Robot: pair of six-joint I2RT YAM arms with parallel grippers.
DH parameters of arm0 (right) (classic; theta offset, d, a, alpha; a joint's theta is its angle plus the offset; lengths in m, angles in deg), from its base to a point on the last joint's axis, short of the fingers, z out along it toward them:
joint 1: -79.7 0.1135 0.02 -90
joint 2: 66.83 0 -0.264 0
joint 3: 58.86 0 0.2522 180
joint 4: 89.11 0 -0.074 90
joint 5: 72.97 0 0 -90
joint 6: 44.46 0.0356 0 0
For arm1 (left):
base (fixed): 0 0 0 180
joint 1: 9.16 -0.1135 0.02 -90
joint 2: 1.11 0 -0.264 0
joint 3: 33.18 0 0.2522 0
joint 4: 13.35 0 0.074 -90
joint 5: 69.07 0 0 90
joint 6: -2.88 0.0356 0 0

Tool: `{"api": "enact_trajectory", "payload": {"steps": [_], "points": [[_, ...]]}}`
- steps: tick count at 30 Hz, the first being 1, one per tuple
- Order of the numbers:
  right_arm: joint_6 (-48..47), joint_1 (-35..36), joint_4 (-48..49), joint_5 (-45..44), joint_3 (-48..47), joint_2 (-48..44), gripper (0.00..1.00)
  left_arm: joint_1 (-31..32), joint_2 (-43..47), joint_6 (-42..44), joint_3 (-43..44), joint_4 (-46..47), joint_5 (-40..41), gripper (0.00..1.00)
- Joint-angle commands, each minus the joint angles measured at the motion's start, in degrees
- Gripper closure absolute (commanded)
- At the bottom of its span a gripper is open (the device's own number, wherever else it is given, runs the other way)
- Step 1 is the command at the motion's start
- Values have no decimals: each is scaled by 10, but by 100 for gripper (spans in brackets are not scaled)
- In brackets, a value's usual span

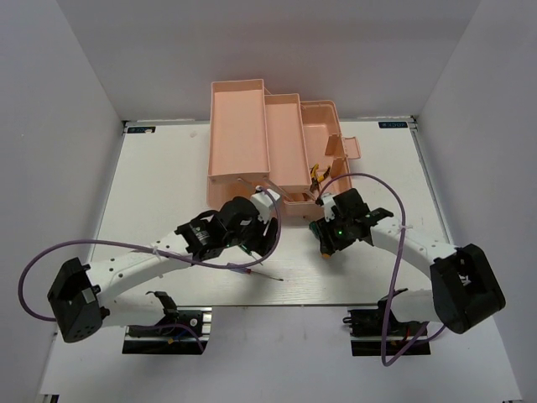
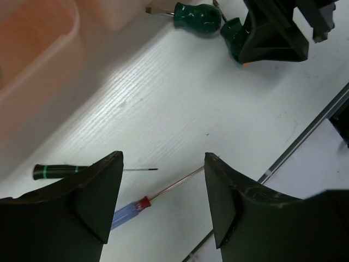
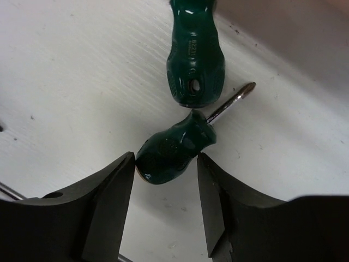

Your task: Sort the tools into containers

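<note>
While open, right pincer (image 3: pixel 166 159) around screwdriver (image 3: pixel 177 146).

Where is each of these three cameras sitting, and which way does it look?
Top external: above and behind the arms, looking down on the table and pink toolbox; both arms show whole.
Left wrist: on the left arm, looking down between the left gripper fingers at the blue-red screwdriver.
Right wrist: on the right arm, looking down past the right gripper at two stubby green screwdrivers.
Shared: both wrist views show those stubby screwdrivers.
</note>
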Motion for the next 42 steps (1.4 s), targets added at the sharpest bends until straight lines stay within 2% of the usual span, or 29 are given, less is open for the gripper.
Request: {"api": "enact_trajectory", "payload": {"steps": [1,4,8,9,10,14,20,27,34,42], "points": [[33,18,12,-73,-20,13,45,16,-4,-44,-13,55,21,28],[35,28,11,-91,-21,23,45,21,-21,-71,-13,80,49,27],[40,35,8,-93,-22,33,51,37,-35,-109,-25,115,91,27],[40,35,2,-110,-23,34,54,37,-41,-128,-25,121,113,27],[42,35,1,-110,-23,34,56,37,-41,-138,-25,133,125,20],[42,35,-7,-111,-26,31,69,43,-72,-186,-19,144,173,19],[34,32,-32,-111,-25,17,87,54,-171,-252,37,155,157,19],[19,28,-50,-81,-15,-36,89,71,-259,-311,101,174,118,19],[-5,4,-75,-145,-14,-103,90,77,-304,-350,150,155,112,18],[-23,-36,-109,-178,-36,-156,90,83,-315,-386,138,163,101,17]]}}
